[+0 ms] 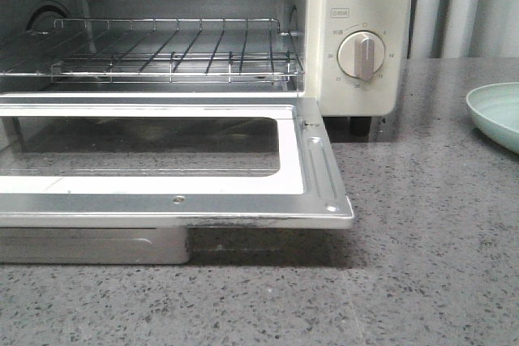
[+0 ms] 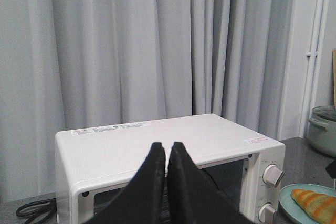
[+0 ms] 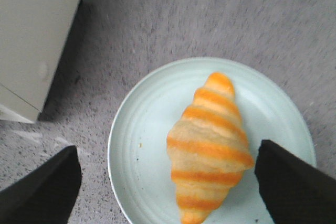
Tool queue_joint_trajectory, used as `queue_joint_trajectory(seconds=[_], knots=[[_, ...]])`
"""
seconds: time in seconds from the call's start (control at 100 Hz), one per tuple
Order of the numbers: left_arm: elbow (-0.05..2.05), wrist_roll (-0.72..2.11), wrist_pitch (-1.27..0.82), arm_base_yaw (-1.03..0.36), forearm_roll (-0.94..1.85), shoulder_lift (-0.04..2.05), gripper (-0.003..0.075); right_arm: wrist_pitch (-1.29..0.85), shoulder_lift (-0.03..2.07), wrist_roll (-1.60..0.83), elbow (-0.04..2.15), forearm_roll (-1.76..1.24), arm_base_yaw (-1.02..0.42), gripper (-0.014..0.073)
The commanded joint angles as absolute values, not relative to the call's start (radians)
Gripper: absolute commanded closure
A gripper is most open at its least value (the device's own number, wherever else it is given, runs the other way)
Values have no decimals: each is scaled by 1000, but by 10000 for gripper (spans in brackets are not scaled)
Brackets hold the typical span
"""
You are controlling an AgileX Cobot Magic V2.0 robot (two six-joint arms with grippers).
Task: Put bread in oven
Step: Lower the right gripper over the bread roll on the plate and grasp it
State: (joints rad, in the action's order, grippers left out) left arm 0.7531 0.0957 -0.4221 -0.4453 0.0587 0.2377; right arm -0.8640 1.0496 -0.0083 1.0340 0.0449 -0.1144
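Bread [image 3: 210,148] lies on a plate [image 3: 147,129] between wide-open right jaws; left jaws pressed together, empty; oven [image 1: 357,38] partly cropped.

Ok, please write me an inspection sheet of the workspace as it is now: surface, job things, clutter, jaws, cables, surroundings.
Surface: grey speckled counter, dry, nothing spilled.
Job's things: oven door folded fully down, wire rack bare; bread lying on a pale green plate beside the oven.
Clutter: lidded pot behind the plate.
Grippers: left gripper above the oven, jaws together, holding nothing; right gripper over the bread, jaws wide apart on either side, not touching it.
Cables: black cord coiled beside the oven.
Surroundings: grey curtain behind.
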Motion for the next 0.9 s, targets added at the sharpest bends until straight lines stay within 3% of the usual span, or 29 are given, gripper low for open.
queue_joint_trajectory(seconds=[0.0,0.89], knots=[[783,94,-360,-443,67,262,742,-836,1095,30,1060,63,-114,-18],[783,94,-358,-443,67,262,742,-870,1296,124,1060,286,-114,-17]])
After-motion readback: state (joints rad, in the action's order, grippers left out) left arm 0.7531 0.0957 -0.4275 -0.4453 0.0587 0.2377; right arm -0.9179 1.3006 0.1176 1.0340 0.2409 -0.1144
